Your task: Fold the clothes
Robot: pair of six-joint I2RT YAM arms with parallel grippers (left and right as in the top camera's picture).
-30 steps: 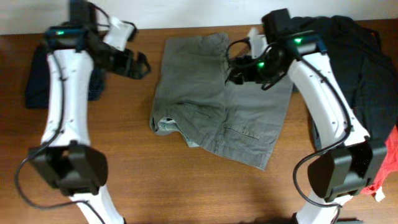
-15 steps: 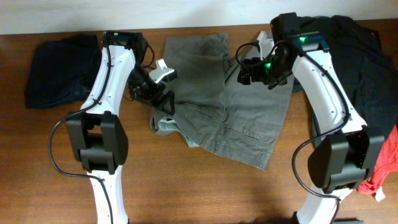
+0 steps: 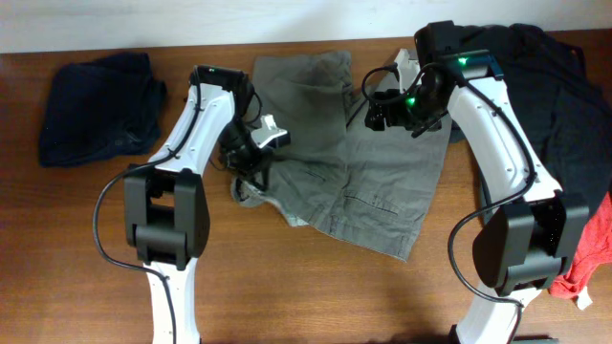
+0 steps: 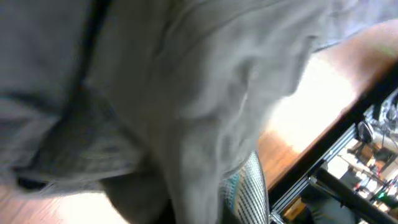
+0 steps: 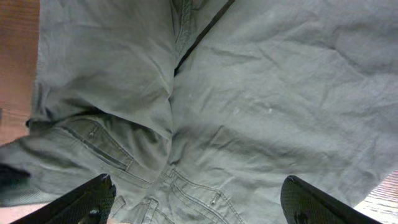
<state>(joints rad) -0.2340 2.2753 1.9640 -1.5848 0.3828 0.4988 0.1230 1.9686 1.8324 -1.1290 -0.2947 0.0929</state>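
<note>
The clothes, grey-olive shorts (image 3: 382, 182), lie spread on the wooden table (image 3: 287, 287), with the left hem bunched and the lighter lining showing. My left gripper (image 3: 256, 162) is down at that bunched left edge. In the left wrist view the grey cloth (image 4: 186, 93) covers the left and middle of the frame and runs past one finger (image 4: 249, 193), so the gripper (image 4: 205, 211) is shut on the shorts. My right gripper (image 3: 378, 105) hovers over the upper right part of the shorts. In the right wrist view it (image 5: 199, 205) is open, with the seams and pocket (image 5: 249, 93) below it.
A dark navy garment (image 3: 96, 105) lies folded at the far left. A heap of dark clothes (image 3: 555, 86) covers the right side, with a red garment (image 3: 588, 258) at the right edge. The table's front edge shows in the left wrist view (image 4: 323, 143).
My left arm swung right from the table's left side onto the shorts' left edge and shut there. The right gripper barely moved and stayed open.
</note>
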